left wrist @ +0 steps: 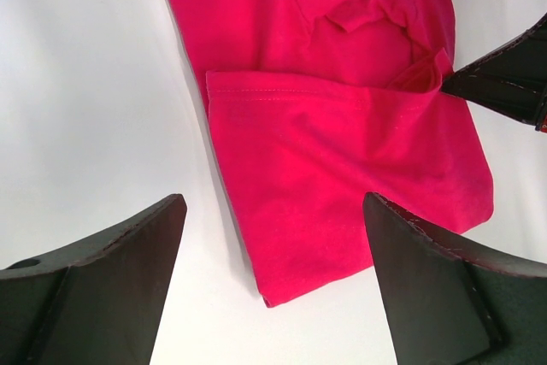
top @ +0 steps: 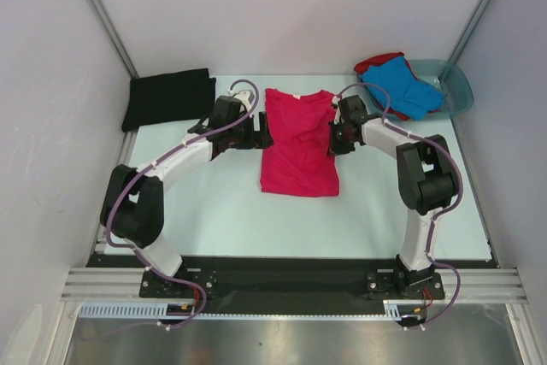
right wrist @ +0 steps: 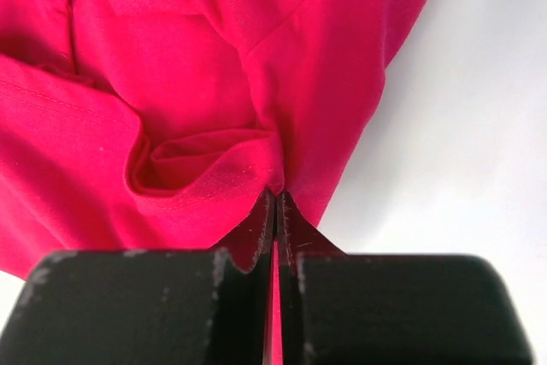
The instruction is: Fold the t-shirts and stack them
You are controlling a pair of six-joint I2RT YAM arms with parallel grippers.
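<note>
The limp, hot pink t-shirt [top: 297, 147] lies flat on the worktop [top: 222, 211], its sleeve fold pinched by the right gripper [right wrist: 275, 203], while the left gripper [left wrist: 273, 203] hangs spread over its opposite edge, probably the best hold.

Open table [top: 256, 228] lies nearer than the pink shirt [top: 297, 143]; black shirt [top: 168, 97] and basin [top: 460, 91] (2 far corners) crowd the back.
</note>
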